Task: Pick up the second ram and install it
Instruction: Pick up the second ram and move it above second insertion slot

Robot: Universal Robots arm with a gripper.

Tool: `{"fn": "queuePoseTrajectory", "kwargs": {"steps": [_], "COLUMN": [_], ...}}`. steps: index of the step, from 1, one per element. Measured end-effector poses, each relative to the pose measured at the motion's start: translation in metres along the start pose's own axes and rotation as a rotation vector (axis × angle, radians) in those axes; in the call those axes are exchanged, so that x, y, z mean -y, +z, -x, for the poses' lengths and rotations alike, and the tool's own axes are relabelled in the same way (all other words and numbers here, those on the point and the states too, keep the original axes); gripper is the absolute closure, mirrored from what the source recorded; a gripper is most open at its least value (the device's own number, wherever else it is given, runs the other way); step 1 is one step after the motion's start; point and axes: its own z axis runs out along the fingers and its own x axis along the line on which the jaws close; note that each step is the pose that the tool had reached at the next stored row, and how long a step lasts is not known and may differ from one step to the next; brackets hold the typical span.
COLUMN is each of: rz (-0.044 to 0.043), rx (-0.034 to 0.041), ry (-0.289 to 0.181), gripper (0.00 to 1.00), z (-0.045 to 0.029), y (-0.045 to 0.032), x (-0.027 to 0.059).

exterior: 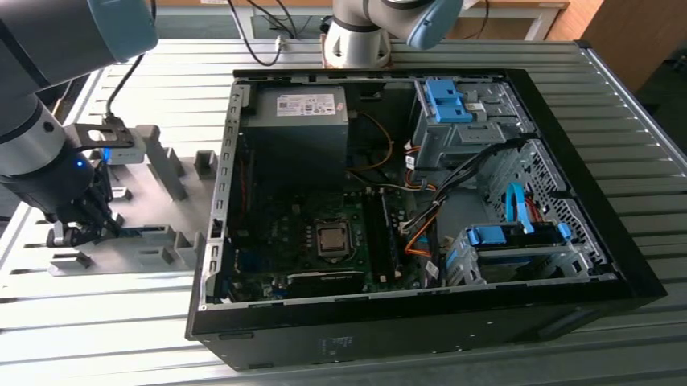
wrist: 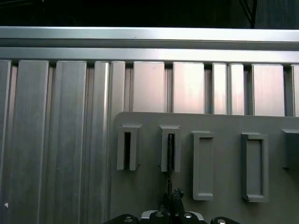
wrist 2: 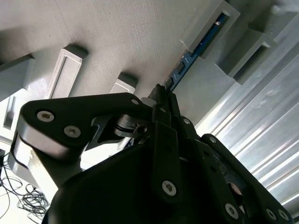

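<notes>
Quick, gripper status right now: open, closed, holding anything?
Gripper: closed on the second ram, whose far end sits in a grey holder block.

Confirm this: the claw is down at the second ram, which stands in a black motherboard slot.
Wrong on one point. The second ram stands in a grey holder block, not a motherboard slot; the second wrist view shows it. The claw is indeed down at it.
</notes>
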Motion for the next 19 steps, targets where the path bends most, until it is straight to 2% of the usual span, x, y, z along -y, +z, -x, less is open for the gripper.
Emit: {"fn": "queuePoseTrajectory", "kwargs": {"steps": [2,4,7,12,19], "rz": [0.0000,0.0006,0.0008,0.0000,-0.0001], "rx": [0.0000,-0.0005,-0.0006,0.0000,0.0001], "ry": [0.000,-0.028,-0.028,0.000,0.002], "gripper": [0.86,0.86,0.86,0.86,0.86], "z": [0.0000,-0.0005,-0.0006,-0.0006,-0.0005], "y": [0.0000,0.0001,0.0000,0.0001,0.0001], "x": [0.0000,-0.0003,-0.0004,-0.0004,-0.0004]}}
